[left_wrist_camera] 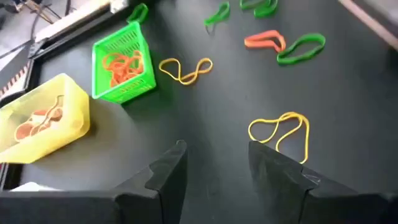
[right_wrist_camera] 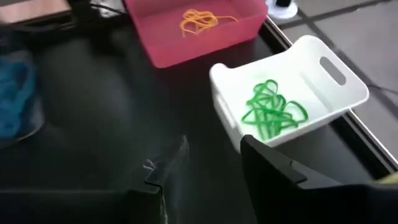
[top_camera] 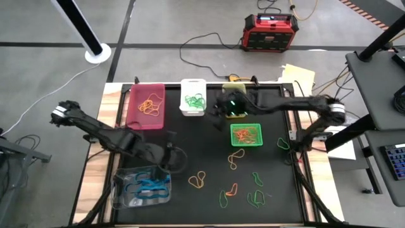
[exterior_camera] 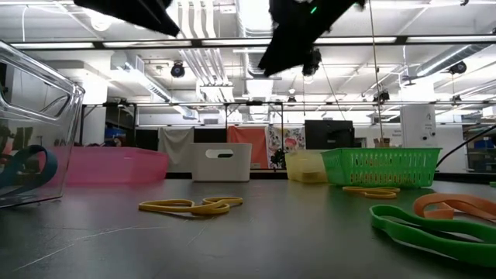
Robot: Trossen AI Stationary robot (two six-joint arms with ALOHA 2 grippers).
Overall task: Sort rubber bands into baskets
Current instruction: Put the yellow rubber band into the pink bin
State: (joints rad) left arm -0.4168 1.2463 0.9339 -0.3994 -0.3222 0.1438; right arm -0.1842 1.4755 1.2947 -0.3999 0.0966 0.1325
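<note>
1. Counter [top_camera: 209, 164]: black mat, both arms over it
2. Left hand [top_camera: 169, 154] sat just beside the clear basket [top_camera: 142, 187] of blue bands; fingers [left_wrist_camera: 165, 177] spread, nothing between them
3. Right hand [top_camera: 223, 106] hung between the white basket [top_camera: 193, 96] and the yellow basket [top_camera: 233, 88]; fingers [right_wrist_camera: 273, 168] apart, empty
4. Pink basket [top_camera: 146, 105] held orange-yellow bands, white one green bands, green mesh basket [top_camera: 246, 135] orange bands
5. Loose rubber bands [top_camera: 197, 180] in yellow, orange, green lay scattered on the mat near the front edge
</note>
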